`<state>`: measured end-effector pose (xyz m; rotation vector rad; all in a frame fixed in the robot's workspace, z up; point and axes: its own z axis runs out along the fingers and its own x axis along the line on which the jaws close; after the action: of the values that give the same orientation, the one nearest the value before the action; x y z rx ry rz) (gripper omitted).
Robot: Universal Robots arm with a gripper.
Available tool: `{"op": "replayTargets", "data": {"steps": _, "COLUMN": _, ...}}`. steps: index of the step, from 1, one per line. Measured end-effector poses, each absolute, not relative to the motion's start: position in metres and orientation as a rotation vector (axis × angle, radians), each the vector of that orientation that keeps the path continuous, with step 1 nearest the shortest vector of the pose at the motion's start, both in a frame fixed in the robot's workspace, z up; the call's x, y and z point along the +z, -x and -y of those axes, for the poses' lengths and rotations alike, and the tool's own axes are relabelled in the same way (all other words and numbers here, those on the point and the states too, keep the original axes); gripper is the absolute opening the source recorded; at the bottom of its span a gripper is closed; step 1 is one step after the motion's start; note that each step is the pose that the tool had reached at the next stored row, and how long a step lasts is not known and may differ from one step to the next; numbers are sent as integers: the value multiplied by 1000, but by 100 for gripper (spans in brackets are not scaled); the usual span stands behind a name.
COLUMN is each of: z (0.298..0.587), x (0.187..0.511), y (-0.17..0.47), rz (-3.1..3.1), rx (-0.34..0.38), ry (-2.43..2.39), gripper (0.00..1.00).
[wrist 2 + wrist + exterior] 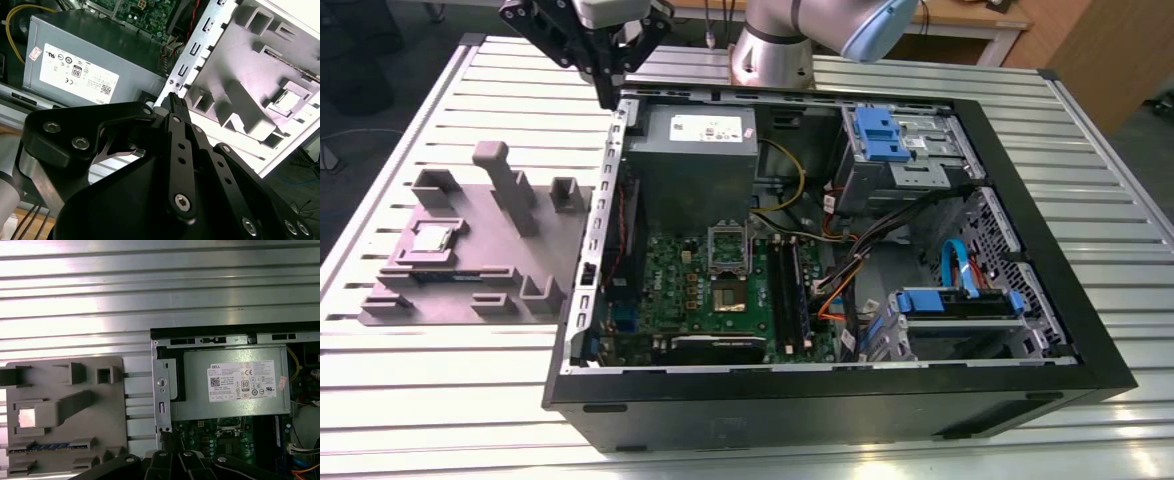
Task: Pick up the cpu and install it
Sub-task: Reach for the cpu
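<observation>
One cpu (430,238) sits in the grey fixture tray (544,250), left-middle of the exterior view, outside the pc case (1014,200). Gripper (606,96) is upper left, fingers closed on nothing, well apart from it. Likely light, stiff, fragile, with a slick top; grip opposite edges.

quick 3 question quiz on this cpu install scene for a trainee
1. True or false: the cpu lies in the grey tray, outside the case.
2. The gripper is nearest: A the case wall by the power supply; B the cpu; C the blue drive bay.
3. Fill in: the gripper is shut and holds ____.
Key: 1 true; 2 A; 3 nothing.
</observation>
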<state>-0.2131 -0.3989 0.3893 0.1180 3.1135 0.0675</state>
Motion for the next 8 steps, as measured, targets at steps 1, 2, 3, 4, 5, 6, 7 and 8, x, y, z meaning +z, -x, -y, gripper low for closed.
{"op": "replayTargets", "data": {"steps": 1, "z": 399, "x": 389, "y": 213, "rz": -3113, "rx": 68, "ry": -118, "gripper": 10}}
{"op": "replayTargets", "data": {"steps": 2, "z": 399, "x": 389, "y": 214, "rz": -3113, "rx": 68, "ry": -118, "gripper": 10}}
{"op": "replayTargets", "data": {"steps": 3, "z": 399, "x": 389, "y": 214, "rz": -3113, "rx": 68, "ry": -118, "gripper": 10}}
{"op": "replayTargets", "data": {"steps": 4, "z": 399, "x": 389, "y": 215, "rz": -3113, "rx": 68, "ry": -118, "gripper": 10}}
{"op": "replayTargets", "data": {"steps": 5, "z": 399, "x": 389, "y": 215, "rz": -3113, "rx": 68, "ry": -118, "gripper": 10}}
{"op": "replayTargets", "data": {"steps": 6, "z": 399, "x": 389, "y": 215, "rz": -3113, "rx": 68, "ry": -118, "gripper": 10}}
{"op": "replayTargets", "data": {"steps": 7, "z": 399, "x": 389, "y": 216, "rz": -3113, "rx": 68, "ry": -118, "gripper": 10}}
{"op": "replayTargets", "data": {"steps": 8, "z": 399, "x": 389, "y": 216, "rz": -3113, "rx": 68, "ry": -118, "gripper": 10}}
